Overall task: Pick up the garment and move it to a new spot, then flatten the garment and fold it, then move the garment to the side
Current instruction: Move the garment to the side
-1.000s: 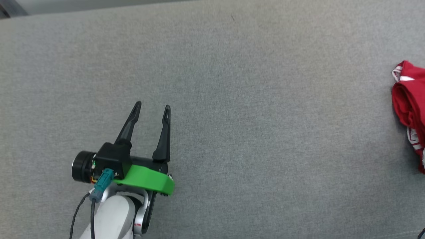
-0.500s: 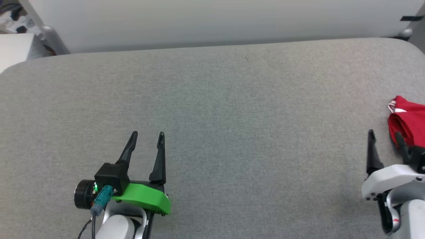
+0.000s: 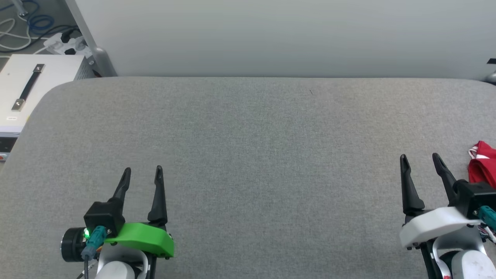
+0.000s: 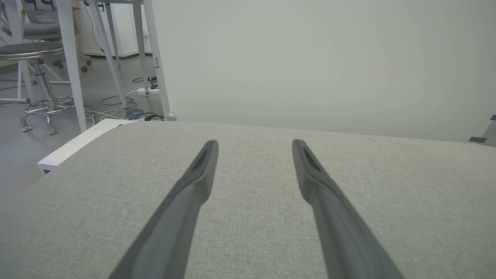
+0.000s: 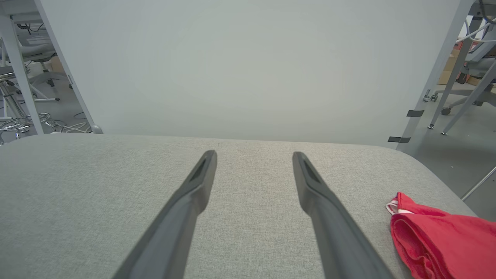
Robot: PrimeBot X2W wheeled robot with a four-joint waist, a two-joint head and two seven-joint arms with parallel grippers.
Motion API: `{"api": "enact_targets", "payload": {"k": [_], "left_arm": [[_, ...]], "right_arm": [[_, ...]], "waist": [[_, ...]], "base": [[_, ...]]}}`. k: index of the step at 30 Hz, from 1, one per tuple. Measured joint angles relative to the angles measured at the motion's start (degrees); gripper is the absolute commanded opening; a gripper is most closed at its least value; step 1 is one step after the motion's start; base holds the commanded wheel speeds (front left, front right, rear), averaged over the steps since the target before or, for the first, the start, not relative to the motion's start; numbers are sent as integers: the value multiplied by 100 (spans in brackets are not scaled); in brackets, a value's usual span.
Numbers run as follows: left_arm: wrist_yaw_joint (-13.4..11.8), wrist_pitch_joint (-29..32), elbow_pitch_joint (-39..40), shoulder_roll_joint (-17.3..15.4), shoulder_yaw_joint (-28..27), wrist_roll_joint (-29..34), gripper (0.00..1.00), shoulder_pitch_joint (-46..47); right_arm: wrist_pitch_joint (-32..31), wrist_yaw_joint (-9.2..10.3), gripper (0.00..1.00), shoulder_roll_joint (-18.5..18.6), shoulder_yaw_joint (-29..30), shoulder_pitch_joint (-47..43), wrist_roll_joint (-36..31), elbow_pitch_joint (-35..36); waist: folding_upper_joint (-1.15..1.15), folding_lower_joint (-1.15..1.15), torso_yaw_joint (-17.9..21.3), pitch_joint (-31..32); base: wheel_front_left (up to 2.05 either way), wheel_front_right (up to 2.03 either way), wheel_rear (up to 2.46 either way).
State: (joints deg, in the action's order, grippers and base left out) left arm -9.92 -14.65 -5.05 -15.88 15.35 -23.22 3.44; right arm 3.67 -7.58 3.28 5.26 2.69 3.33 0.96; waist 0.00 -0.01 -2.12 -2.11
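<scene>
The bunched red jersey garment with white striped trim (image 3: 484,170) lies at the grey fabric-covered table's (image 3: 248,155) right edge, just right of the nearer right hand (image 3: 420,157), which is wide open and empty. The left hand (image 3: 143,169), also open and empty, is well apart.

Red garment (image 3: 482,167) cut off by the head view's right edge, its lower part behind the right gripper (image 3: 420,156) mount, bunched so its front is hidden, cropped at the right wrist view's bottom-right corner too, white case (image 3: 50,81) cropped at the left edge
</scene>
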Motion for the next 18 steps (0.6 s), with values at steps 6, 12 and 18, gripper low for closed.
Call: {"api": "enact_targets", "payload": {"k": [6, 12, 18], "left_arm": [[1, -1, 48, -53, -65, 4, 100, -150], [1, -1, 48, -58, -15, 4, 100, -347], [3, 0, 5, -53, 103, 4, 100, -469]], "right_arm": [[-297, 0, 100, -22, -48, -432, -12, 576], [-535, 0, 100, -30, -112, -838, 23, 928], [-660, 0, 100, -31, -111, -1079, 189, 1012]], "waist": [[0, 0, -28, 187], [0, 0, -1, 370], [0, 0, 30, 493]], "base": [[0, 0, 0], [0, 0, 0], [0, 0, 0]]}}
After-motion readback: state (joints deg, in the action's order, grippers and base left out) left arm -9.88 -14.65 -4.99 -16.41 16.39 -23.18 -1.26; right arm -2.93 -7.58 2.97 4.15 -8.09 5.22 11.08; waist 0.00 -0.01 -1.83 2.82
